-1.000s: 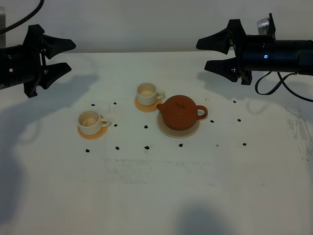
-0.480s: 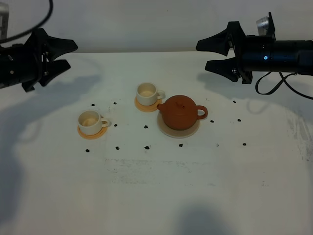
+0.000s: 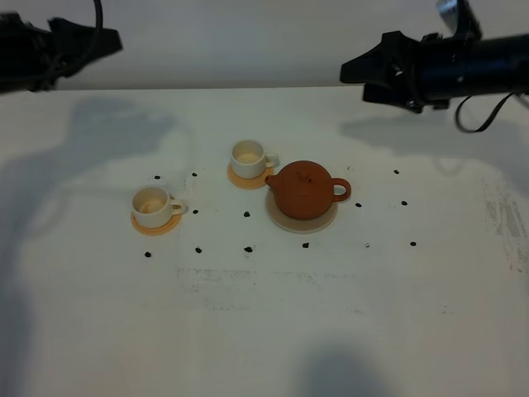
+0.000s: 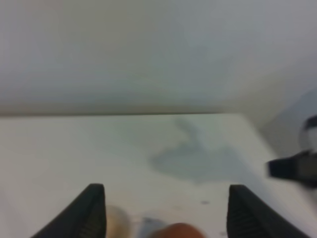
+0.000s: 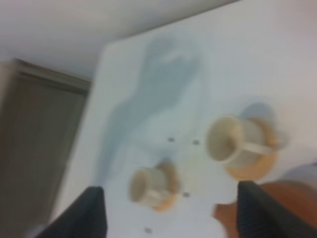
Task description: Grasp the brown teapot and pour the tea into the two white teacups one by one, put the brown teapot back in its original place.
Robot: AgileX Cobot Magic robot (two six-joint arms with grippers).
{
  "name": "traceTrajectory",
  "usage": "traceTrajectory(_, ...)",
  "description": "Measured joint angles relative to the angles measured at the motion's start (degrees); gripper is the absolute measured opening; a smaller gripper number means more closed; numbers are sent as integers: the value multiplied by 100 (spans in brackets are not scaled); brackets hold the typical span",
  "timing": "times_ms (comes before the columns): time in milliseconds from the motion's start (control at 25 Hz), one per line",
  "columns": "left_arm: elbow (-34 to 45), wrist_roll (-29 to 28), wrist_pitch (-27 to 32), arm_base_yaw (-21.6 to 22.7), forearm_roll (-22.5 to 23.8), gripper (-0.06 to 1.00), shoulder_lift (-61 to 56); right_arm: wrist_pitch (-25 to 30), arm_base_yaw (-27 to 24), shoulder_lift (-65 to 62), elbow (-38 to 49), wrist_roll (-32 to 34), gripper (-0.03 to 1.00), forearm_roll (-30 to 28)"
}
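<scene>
The brown teapot [image 3: 304, 190] sits upright on the pale beige disc [image 3: 291, 222] at the table's middle. The two white teacups stand on orange-tan coasters: one [image 3: 246, 155] just left of the teapot's spout, the other [image 3: 151, 203] further left and nearer. My left gripper [image 3: 99, 41] is open and empty, high at the far left, well away from the cups. My right gripper [image 3: 355, 81] is open and empty, high at the far right, beyond the teapot. The right wrist view shows both cups [image 5: 230, 141] [image 5: 148, 186] and the teapot's edge [image 5: 277, 208], blurred. The left wrist view shows its two fingers [image 4: 91, 210] apart.
Small black specks [image 3: 247, 248] are scattered on the white table [image 3: 264, 314] around the tea set. The table's far edge meets a pale wall behind both grippers. A brown cabinet [image 5: 34, 148] stands beyond the table's side in the right wrist view.
Both arms have risen and drawn back toward the far edge; the left gripper moved furthest, up into the top left corner. Teapot and cups have not moved.
</scene>
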Motion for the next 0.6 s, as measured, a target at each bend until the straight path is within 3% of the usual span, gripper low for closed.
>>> traceTrajectory(160, 0, -247, -459, 0, 1138, 53, -955, -208, 0, -237, -121, 498, 54, -1143)
traceTrajectory(280, 0, -952, -671, 0, 2179, 53, -1746, -221, 2, -305, -128, 679, 54, -1588)
traceTrajectory(440, 0, -2628, -655, 0, 4136, 53, -2767, -221, 2, -325, -128, 717, 54, -1845)
traceTrajectory(600, 0, -4522, -235, 0, 6116, 52, -3675, -221, 2, -347, -128, 719, 54, -2058)
